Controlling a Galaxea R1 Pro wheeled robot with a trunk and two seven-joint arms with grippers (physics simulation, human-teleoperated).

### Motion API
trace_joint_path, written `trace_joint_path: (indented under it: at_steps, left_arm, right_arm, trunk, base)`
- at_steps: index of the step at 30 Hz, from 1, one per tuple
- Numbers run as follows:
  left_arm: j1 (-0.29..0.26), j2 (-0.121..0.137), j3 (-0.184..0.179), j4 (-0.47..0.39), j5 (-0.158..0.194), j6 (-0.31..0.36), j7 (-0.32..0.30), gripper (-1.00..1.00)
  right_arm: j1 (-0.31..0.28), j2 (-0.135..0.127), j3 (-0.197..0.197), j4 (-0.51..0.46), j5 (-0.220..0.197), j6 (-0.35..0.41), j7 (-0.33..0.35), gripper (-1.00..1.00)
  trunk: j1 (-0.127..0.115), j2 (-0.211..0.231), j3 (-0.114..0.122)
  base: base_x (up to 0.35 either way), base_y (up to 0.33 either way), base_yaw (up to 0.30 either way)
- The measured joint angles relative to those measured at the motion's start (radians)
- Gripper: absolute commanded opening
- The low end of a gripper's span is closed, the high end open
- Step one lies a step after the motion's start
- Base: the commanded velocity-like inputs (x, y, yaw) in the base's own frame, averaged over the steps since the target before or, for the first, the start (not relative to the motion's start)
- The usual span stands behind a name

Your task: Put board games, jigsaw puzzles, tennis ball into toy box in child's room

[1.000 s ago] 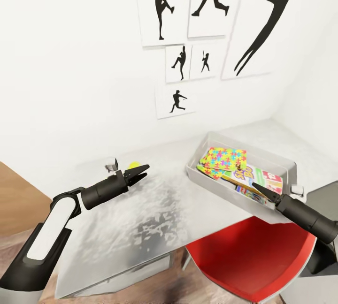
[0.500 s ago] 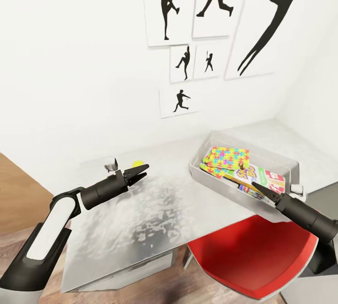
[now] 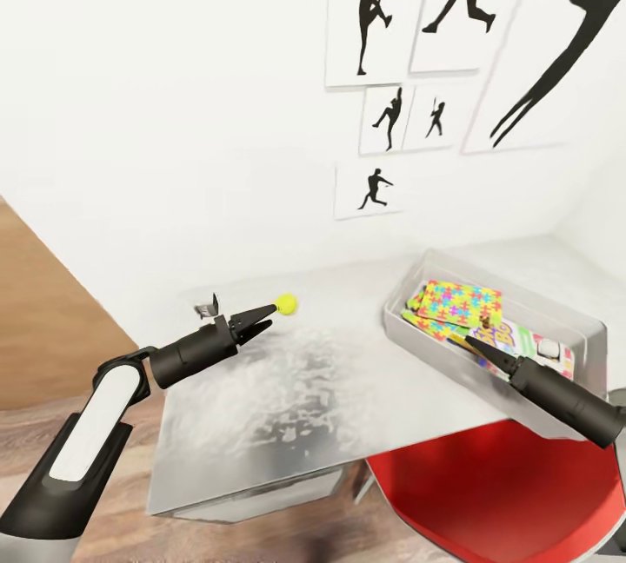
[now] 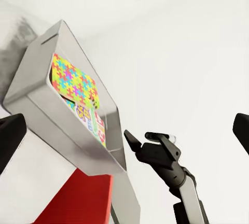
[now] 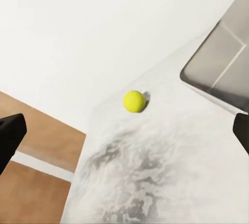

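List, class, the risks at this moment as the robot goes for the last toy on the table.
1. The tennis ball lies loose on the table just past the left tool; a nudge could roll it away.
2. The right tool hovers over the toy box rim and could knock it.

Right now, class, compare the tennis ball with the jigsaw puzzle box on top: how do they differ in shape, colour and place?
The tennis ball is a small round sphere; the jigsaw puzzle box is flat and rectangular, and much larger. The ball is plain yellow-green; the puzzle box carries a many-coloured interlocking pattern. The ball sits on the bare table, outside the toy box; the puzzle box lies inside it. Neither is held by a gripper.
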Motion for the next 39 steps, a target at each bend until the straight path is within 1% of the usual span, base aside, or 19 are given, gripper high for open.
trace_joint_path:
  at_steps: [6,9,12,13,15,18,19,22,23,24,25,26,28,29,32,34,37,39]
  left_arm:
    - [0.000,0.000,0.000,0.000,0.000,0.000,-0.001,1.00]
    - [0.001,0.002,0.003,0.000,0.000,0.000,-0.003,1.00]
    - [0.001,0.004,0.005,0.000,0.000,0.000,-0.005,1.00]
    - [0.001,0.005,0.009,0.000,0.000,0.000,-0.009,1.00]
    - [0.002,0.006,0.015,0.000,0.000,0.000,-0.016,1.00]
    - [0.005,0.009,0.023,0.000,-0.001,0.000,-0.024,1.00]
    - [0.005,0.009,0.023,0.000,0.000,0.000,-0.024,1.00]
    - [0.017,0.014,0.037,0.000,-0.001,0.000,-0.029,1.00]
    - [0.024,0.016,0.052,0.000,-0.001,0.001,-0.032,1.00]
    - [0.062,0.029,0.123,0.000,-0.001,0.004,-0.049,1.00]
    - [0.081,0.036,0.157,0.000,-0.001,0.003,-0.060,1.00]
    - [0.122,0.053,0.226,0.000,-0.001,0.005,-0.090,1.00]
    - [0.167,0.070,0.294,0.000,-0.001,0.006,-0.128,1.00]
    - [0.167,0.070,0.295,0.000,-0.001,0.006,-0.128,1.00]
    - [0.227,0.089,0.368,0.000,-0.002,0.003,-0.179,1.00]
    - [0.265,0.096,0.413,0.000,-0.003,0.002,-0.201,1.00]
    - [0.330,0.103,0.483,0.000,-0.006,0.000,-0.220,1.00]
    - [0.382,0.105,0.527,0.000,-0.008,-0.001,-0.230,1.00]
  right_arm:
    - [-0.002,-0.001,0.001,-0.001,-0.001,-0.001,-0.051,1.00]
    - [-0.006,-0.001,0.009,0.000,-0.001,0.000,-0.061,1.00]
    - [-0.023,-0.001,0.018,-0.001,-0.001,0.000,-0.077,1.00]
    - [-0.047,-0.001,0.027,-0.001,-0.002,0.003,-0.100,1.00]
    - [-0.074,-0.002,0.033,0.000,-0.002,0.013,-0.124,1.00]
    - [-0.123,-0.006,0.038,0.000,-0.004,0.048,-0.161,1.00]
    - [-0.124,-0.006,0.038,0.000,-0.003,0.048,-0.161,1.00]
    - [-0.181,-0.007,0.044,0.000,-0.004,0.084,-0.212,1.00]
    - [-0.199,-0.007,0.048,0.000,-0.003,0.093,-0.234,1.00]
    - [-0.245,-0.005,0.089,0.000,-0.004,0.111,-0.315,1.00]
    - [-0.262,-0.004,0.116,0.000,-0.002,0.115,-0.350,1.00]
    - [-0.291,-0.004,0.179,0.003,-0.004,0.121,-0.425,1.00]
    - [-0.317,-0.002,0.246,0.007,-0.004,0.125,-0.505,1.00]
    - [-0.318,-0.002,0.247,0.007,-0.002,0.124,-0.506,1.00]
    - [-0.352,0.004,0.335,0.015,-0.003,0.127,-0.620,1.00]
    - [-0.376,0.010,0.393,0.027,-0.004,0.128,-0.689,1.00]
    - [-0.418,0.028,0.479,0.070,-0.005,0.124,-0.772,1.00]
    - [-0.450,0.046,0.523,0.125,-0.004,0.120,-0.816,1.00]
  trunk:
    - [0.000,0.000,0.000]
    - [0.000,0.000,0.000]
    - [0.000,0.000,0.000]
    - [0.000,0.000,0.000]
    - [0.000,0.000,0.000]
    - [0.000,0.000,0.000]
    - [0.000,0.000,0.000]
    - [0.000,0.000,0.000]
    - [0.000,0.000,0.000]
    - [0.000,0.000,0.000]
    - [0.000,0.000,0.000]
    - [0.000,0.000,0.000]
    - [0.000,0.000,0.000]
    - [0.000,0.000,0.000]
    - [0.000,0.000,0.000]
    - [0.000,0.000,0.000]
    - [0.000,0.000,0.000]
    - [0.000,0.000,0.000]
  base:
    - [0.000,0.000,0.181]
    - [0.000,0.000,0.174]
    - [0.000,0.000,0.178]
    - [0.000,0.000,0.180]
    - [0.000,0.000,0.180]
    - [0.000,0.000,0.181]
    - [0.000,0.000,0.181]
    - [0.000,0.000,0.181]
    - [0.000,0.000,0.173]
    - [0.000,0.000,0.168]
    - [0.000,0.000,0.156]
    - [0.000,0.000,0.148]
    - [0.000,0.000,0.139]
    - [0.000,0.000,0.129]
    - [0.000,0.000,0.115]
    - [0.000,0.000,0.102]
    - [0.000,0.000,0.090]
    - [0.000,0.000,0.073]
